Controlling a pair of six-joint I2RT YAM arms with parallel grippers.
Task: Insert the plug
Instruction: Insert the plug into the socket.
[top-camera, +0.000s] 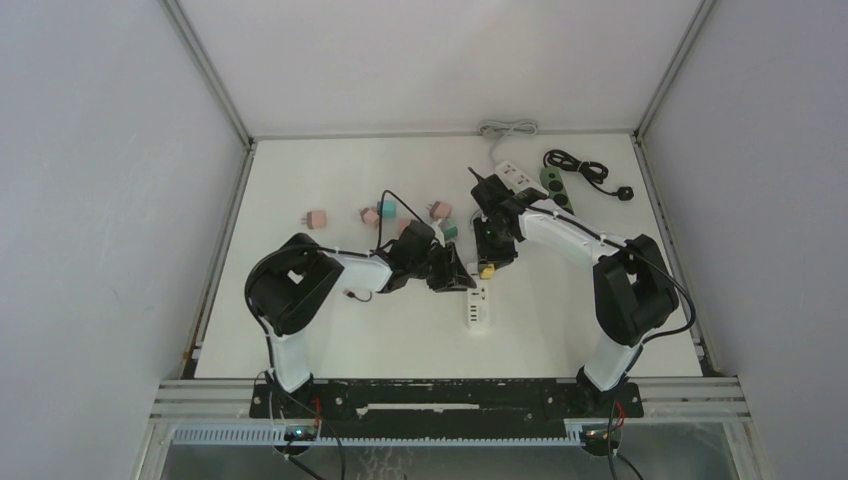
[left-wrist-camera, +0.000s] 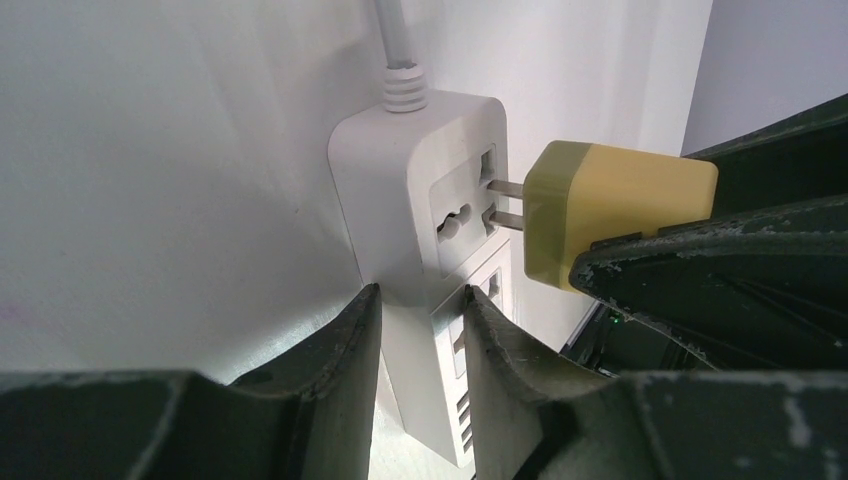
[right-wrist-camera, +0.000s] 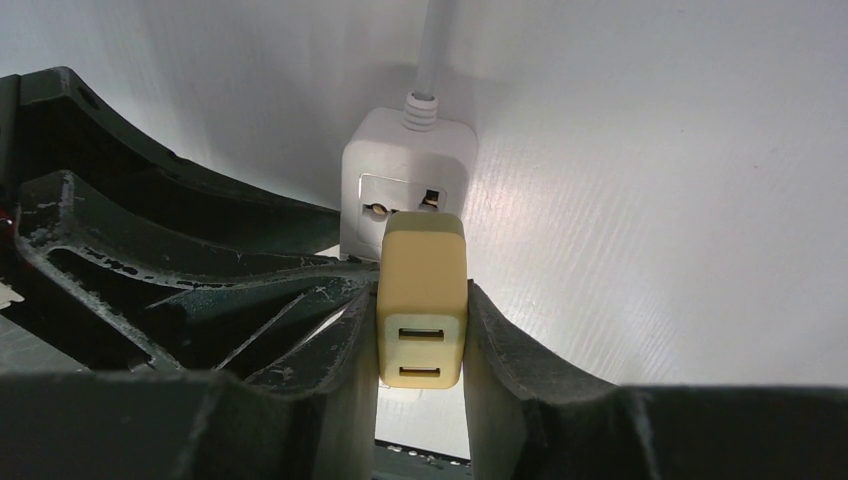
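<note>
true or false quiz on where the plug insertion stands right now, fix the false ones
1. The right gripper holds the yellow plug. True.
2. The left gripper has a finger on each side of the white power strip. True.
3. The plug is fully seated in the strip. False: bare metal of its prongs shows between the plug body and the socket.
4. The plug has three prongs. False: only two flat prongs show.
5. The plug is pink. False: it is yellow.
</note>
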